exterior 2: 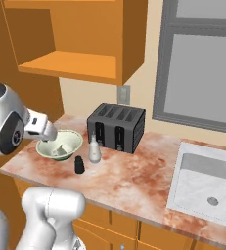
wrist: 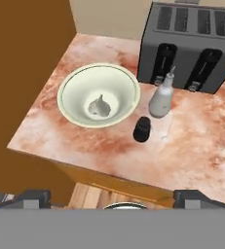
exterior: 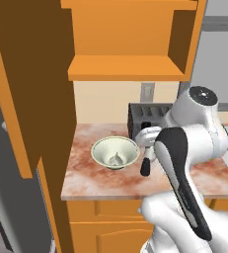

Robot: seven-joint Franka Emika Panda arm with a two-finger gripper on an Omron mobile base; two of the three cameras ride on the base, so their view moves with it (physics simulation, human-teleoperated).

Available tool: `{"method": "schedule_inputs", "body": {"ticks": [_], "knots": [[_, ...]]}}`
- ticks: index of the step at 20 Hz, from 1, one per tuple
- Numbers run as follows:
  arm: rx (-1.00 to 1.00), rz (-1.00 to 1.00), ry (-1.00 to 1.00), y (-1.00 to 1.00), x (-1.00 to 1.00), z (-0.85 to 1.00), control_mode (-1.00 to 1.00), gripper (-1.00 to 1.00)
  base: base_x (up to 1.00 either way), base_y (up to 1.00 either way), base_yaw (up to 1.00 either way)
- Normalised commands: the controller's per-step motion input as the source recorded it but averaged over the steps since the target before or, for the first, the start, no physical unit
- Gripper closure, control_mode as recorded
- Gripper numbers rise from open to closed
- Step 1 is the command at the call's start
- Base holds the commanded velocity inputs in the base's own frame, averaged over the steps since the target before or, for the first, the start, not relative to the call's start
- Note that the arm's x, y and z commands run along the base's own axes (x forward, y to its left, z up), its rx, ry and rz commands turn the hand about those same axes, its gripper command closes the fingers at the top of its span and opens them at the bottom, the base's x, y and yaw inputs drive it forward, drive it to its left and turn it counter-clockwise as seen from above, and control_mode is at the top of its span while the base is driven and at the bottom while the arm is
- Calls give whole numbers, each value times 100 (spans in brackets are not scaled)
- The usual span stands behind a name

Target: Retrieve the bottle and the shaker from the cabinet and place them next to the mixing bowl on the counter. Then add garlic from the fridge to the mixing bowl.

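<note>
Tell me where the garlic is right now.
The garlic lies at the bottom of the mixing bowl on the counter, left of the black shaker and white bottle in the hand view.

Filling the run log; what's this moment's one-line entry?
garlic: in mixing bowl | bottle, shaker: beside bowl | hand: open, empty
</note>
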Motion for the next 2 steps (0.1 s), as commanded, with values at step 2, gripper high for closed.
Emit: {"method": "schedule_inputs", "body": {"ticks": [2], "knots": [[2,0,-24,-1,-48,54,-100,-100,0,0,0]]}}
